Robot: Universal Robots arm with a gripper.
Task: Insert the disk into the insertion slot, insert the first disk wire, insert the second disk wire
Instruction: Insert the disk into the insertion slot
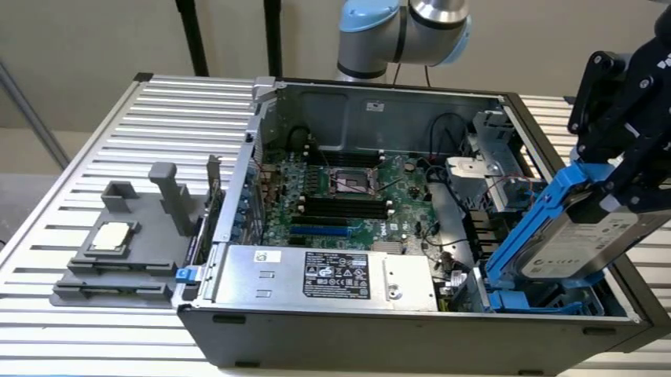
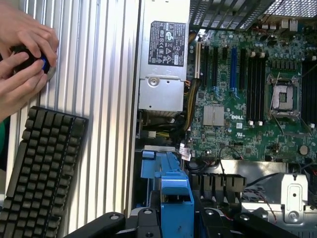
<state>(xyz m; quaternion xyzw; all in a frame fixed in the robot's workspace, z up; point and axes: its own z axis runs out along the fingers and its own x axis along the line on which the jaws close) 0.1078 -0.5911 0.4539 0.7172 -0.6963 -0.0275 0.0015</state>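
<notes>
The black gripper [image 1: 627, 188] pinches the silver-grey hard disk [image 1: 587, 239] in its bright blue plastic carrier [image 1: 540, 216], tilted over the blue-grey plastic drive bay [image 1: 524, 302]. This bay sits inside the open dark metal computer case [image 1: 419, 334].

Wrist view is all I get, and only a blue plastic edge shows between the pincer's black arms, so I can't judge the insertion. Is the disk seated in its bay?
Observer: No. The black pincer grips the flat silver-grey hard drive in its bright blue plastic carrier, with the drive's labelled face partly exposed.
Operator: Is it upright?
Observer: Tilted. Its lower end dips toward the blue-grey plastic drive bay in the near corner of the open dark grey metal computer case, at the exterior view's right.
Operator: Anything beside the case?
Observer: A grey plastic fixture holding a square chip sits on the ribbed metal table, at the exterior view's left.
</notes>
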